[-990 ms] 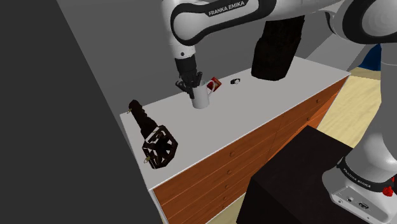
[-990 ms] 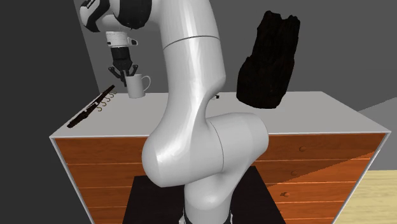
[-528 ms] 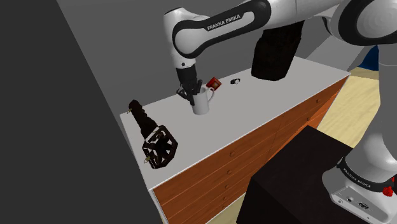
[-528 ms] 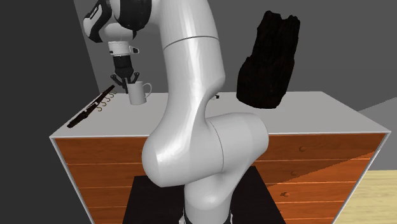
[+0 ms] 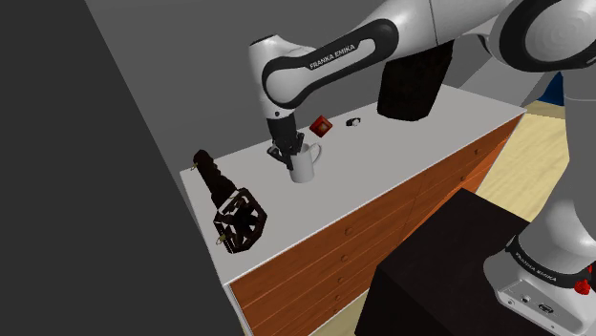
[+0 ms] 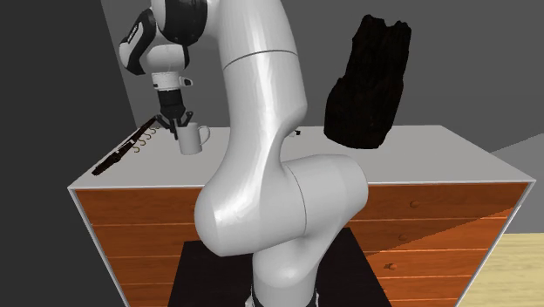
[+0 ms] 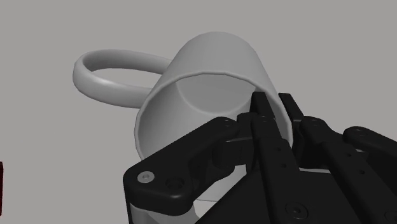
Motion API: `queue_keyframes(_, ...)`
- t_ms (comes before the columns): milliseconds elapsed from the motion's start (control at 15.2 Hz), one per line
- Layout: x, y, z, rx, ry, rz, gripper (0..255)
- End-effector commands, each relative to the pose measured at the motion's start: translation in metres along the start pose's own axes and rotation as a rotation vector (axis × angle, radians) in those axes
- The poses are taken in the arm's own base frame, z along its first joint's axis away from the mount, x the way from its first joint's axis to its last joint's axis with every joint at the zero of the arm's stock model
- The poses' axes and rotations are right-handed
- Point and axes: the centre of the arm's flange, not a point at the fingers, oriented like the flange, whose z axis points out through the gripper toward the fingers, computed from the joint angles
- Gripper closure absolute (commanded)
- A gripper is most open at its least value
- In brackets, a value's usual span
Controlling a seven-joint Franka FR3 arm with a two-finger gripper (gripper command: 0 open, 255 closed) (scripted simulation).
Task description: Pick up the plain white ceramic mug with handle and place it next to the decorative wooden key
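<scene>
The plain white handled mug point(image 5: 306, 168) is clamped at its rim between the closed fingers of the black two-finger gripper point(image 5: 289, 155), upper centre of the shoulder view, right of the dark ornate key point(image 5: 232, 202).

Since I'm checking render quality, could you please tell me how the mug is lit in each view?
Shoulder view: the mug reads white against the grey top. Second exterior view: white too, a dim wall behind. Wrist view: it looks dull grey, the black gripper clasping its rim.
</scene>
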Motion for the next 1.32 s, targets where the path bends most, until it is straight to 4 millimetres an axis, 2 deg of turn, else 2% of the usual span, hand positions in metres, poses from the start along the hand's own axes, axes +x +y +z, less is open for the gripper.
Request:
queue_keyframes(0, 0.001, 0.000, 0.004, 0.000, 0.000, 0.000, 255)
queue_keyframes(462, 0.001, 0.000, 0.004, 0.000, 0.000, 0.000, 255)
queue_keyframes(528, 0.001, 0.000, 0.004, 0.000, 0.000, 0.000, 0)
queue_keyframes(858, 0.001, 0.000, 0.004, 0.000, 0.000, 0.000, 0)
queue_keyframes(1122, 0.001, 0.000, -0.046, 0.000, 0.000, 0.000, 0)
queue_keyframes(1254, 0.001, 0.000, -0.046, 0.000, 0.000, 0.000, 0)
